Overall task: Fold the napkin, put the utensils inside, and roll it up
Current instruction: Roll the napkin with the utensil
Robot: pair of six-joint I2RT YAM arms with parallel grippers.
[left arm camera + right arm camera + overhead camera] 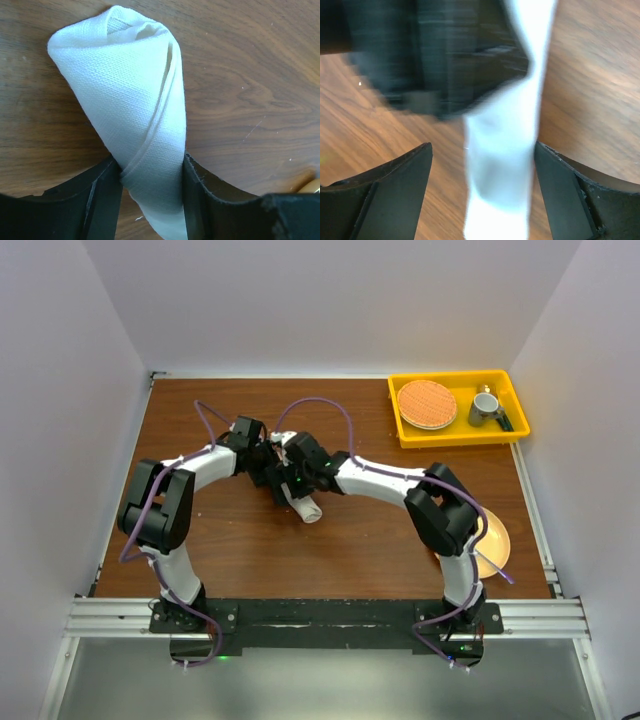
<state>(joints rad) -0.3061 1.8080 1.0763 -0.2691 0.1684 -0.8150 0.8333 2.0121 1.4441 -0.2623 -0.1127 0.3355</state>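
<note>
Off-white napkin (135,115) is rolled into a loose cone w/ its open, wider end away from your L wrist cam. It lies on the brown wood table (370,540), approx. mid-table, right where your two wrists meet.

Your L gripper (150,165) has clamped the roll around its middle. Both fingers press the cloth, one on each side, no gap showing.

Your R gripper (482,147) sits astride the same roll w/ fingers spread wide. One finger is well clear of the cloth. The other is just beside it, and you can't tell if it touches, as that view is blurred. The L gripper's dark body shows just past the napkin there.

Further out, a yellow tray (455,438) sits at the table's far R corner, holding a round orange waffle-textured disc (427,404) & a small grey mug (485,407). A pale yellow plate (497,538) lies near the R arm's base, partly under its elbow.
</note>
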